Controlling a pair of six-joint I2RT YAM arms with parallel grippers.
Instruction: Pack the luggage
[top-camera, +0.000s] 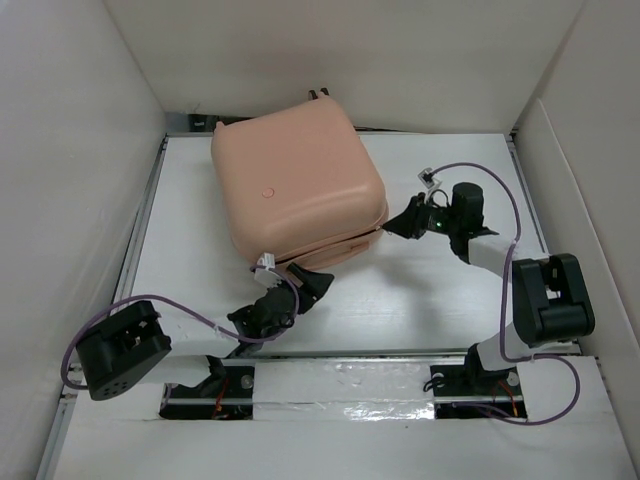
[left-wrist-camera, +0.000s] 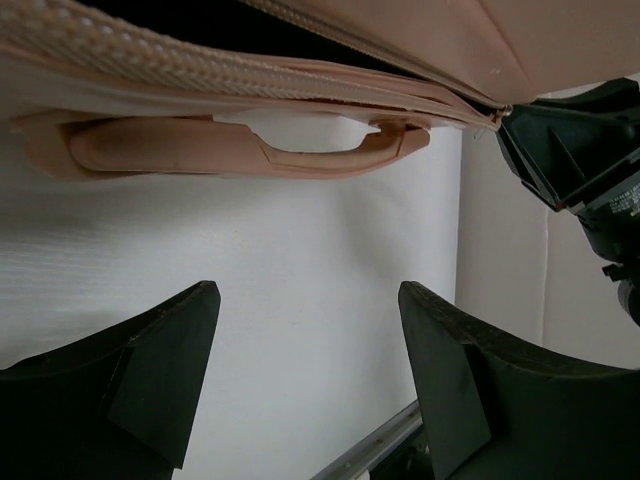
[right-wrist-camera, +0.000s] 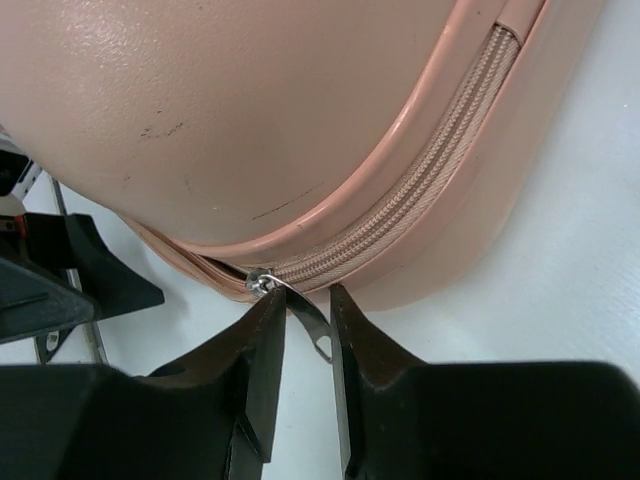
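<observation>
Two arms reach from the near edge of a white table (top-camera: 420, 300) toward the luggage (top-camera: 295, 175), a peach-pink hard-shell case that lies flat, lid down, at the back middle of the table, close to the rear wall. On the left, the left gripper (top-camera: 290, 295) sits low at the case's near edge, just beside it. In its wrist view the left gripper (left-wrist-camera: 305, 295) has its jaws spread wide with only bare table between them, and the case's moulded pink handle (left-wrist-camera: 250, 150) lies ahead of the fingers (left-wrist-camera: 160, 370), apart from them. Above that handle the shell halves stand slightly parted, with dark lining showing in the gap. Further right, at the near right corner of the case, the right gripper (top-camera: 392, 228) points in at the seam. Its wrist view shows the beige zipper (right-wrist-camera: 430, 190) curving round the corner and a small metal zipper pull (right-wrist-camera: 312, 330) hanging out between the fingertips of the right gripper (right-wrist-camera: 307, 305). Those jaws are drawn in narrow around the pull, but I cannot tell whether they actually pinch it.
</observation>
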